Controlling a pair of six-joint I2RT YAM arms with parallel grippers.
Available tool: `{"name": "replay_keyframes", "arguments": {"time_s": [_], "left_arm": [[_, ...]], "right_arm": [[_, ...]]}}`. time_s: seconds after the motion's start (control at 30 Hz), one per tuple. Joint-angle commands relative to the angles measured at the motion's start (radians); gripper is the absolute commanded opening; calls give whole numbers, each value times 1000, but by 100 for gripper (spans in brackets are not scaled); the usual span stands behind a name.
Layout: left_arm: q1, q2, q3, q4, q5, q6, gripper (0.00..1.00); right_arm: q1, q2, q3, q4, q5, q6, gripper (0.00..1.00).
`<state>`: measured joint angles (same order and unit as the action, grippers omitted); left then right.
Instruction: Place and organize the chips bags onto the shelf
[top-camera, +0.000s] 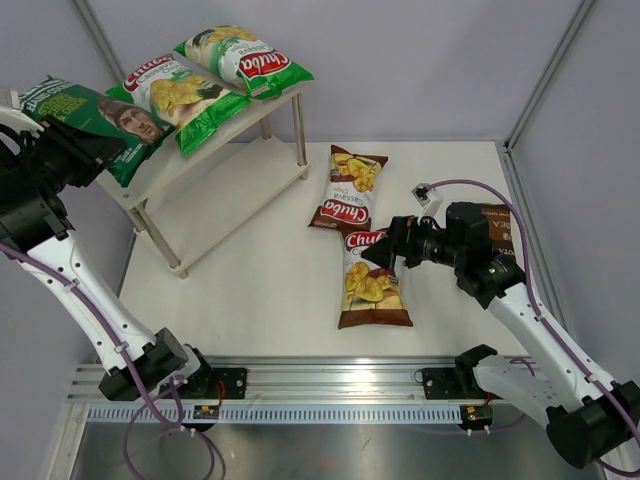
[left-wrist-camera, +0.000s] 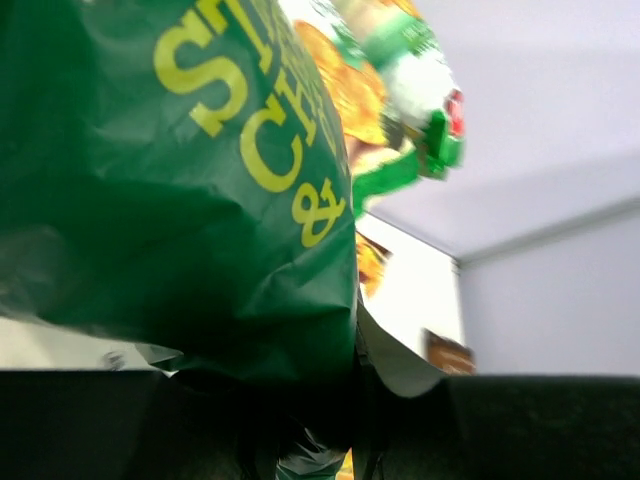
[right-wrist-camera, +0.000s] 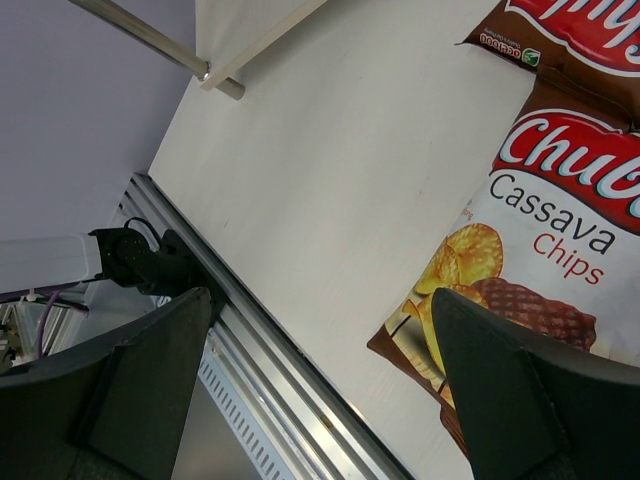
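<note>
The shelf (top-camera: 165, 168) stands at the back left, and two green-white chips bags (top-camera: 180, 95) (top-camera: 245, 58) lie on its top board. My left gripper (top-camera: 92, 150) is shut on the dark green bag with a man's face (top-camera: 110, 120), held over the left end of the top board. That bag (left-wrist-camera: 180, 180) fills about the left half of the left wrist view. Two brown Chuba bags (top-camera: 350, 190) (top-camera: 372, 280) lie on the table in the middle. My right gripper (top-camera: 385, 250) hovers open above the nearer one (right-wrist-camera: 540, 240), nothing between its fingers (right-wrist-camera: 150, 370). A dark brown bag (top-camera: 497, 225) lies partly hidden under the right arm.
The shelf's lower board (right-wrist-camera: 260, 40) and a metal leg (right-wrist-camera: 150, 40) show in the right wrist view. The aluminium rail (top-camera: 320, 380) with both arm bases runs along the near edge. Grey walls close the back and sides.
</note>
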<state>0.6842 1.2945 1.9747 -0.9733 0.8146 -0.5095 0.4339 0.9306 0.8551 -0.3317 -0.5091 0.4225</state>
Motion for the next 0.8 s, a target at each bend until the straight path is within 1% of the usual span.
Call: {"name": "replay_keyframes", "arguments": {"time_s": [0.0,0.03,0.1,0.17,0.2,0.3,0.4,0.57,0.67,0.7,0.77], "left_arm": [[38,-20,-78,202,273,-107,18],[50,-18,-95,199,274,-107,17],[89,-30,-141,238,284,-136,21],[94,-20,-151,207,265,-109,23],[95,-3,-145,165,232,-77,23],[98,3,-139,134,207,-54,23],[98,-1,-139,160,225,-73,26],[98,-1,-171,182,253,-89,28],[101,6,-191,209,264,-113,33],[103,11,-195,206,259,-115,34],[107,26,-189,179,229,-104,40]], "right_arm": [[5,-6,61,-12,-16,-28,99],[5,-4,65,-16,-20,-28,99],[3,-3,71,-21,-23,-30,99],[3,1,79,-29,-23,-28,99],[3,1,79,-29,-26,-28,99],[3,2,78,-24,-26,-19,100],[5,11,81,-24,-26,-18,100],[5,28,97,-27,-43,-14,99],[3,37,99,-33,-46,-21,100],[3,39,98,-27,-45,-19,99],[3,43,91,-10,-51,-7,100]]}}
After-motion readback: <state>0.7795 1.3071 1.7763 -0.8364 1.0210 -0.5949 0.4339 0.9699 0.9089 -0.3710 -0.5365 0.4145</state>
